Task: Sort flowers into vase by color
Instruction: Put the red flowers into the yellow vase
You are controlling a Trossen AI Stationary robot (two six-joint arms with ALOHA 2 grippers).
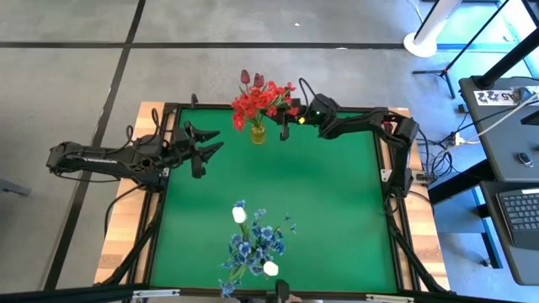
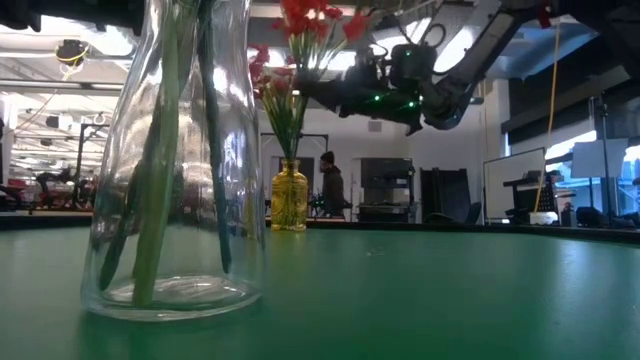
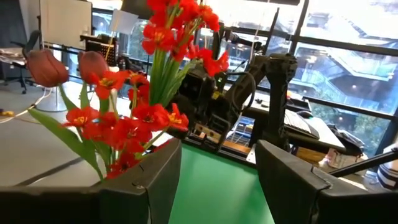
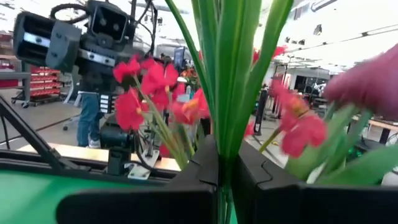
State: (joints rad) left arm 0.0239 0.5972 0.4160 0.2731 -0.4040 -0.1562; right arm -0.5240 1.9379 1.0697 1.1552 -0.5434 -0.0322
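Observation:
A yellow vase (image 1: 257, 133) (image 2: 289, 196) stands at the table's far edge. It holds red flowers (image 1: 263, 101) (image 3: 134, 118) and dark pink tulip buds (image 1: 245, 77) (image 3: 46, 67). My right gripper (image 1: 285, 124) (image 4: 227, 180) is right beside this bunch, level and shut on green stems. My left gripper (image 1: 210, 145) (image 3: 217, 180) hangs open at the far left, pointing at the bunch with nothing between its fingers. A clear vase (image 2: 175, 160) at the near edge holds blue sprays (image 1: 257, 244) and white tulip buds (image 1: 239, 215). My right gripper pinches upright green stems and leaves (image 4: 225, 134) between its two fingers. The fingers come level from the table's right side and lie across the stems. Red blooms show around the stems in the wrist view, and the stems stand in the yellow vase.
Open green table surface (image 1: 320, 194) lies between the two vases. A black frame and wooden rim (image 1: 396, 210) border the table, with cables at the right. A person (image 2: 332, 185) stands in the room far behind the table.

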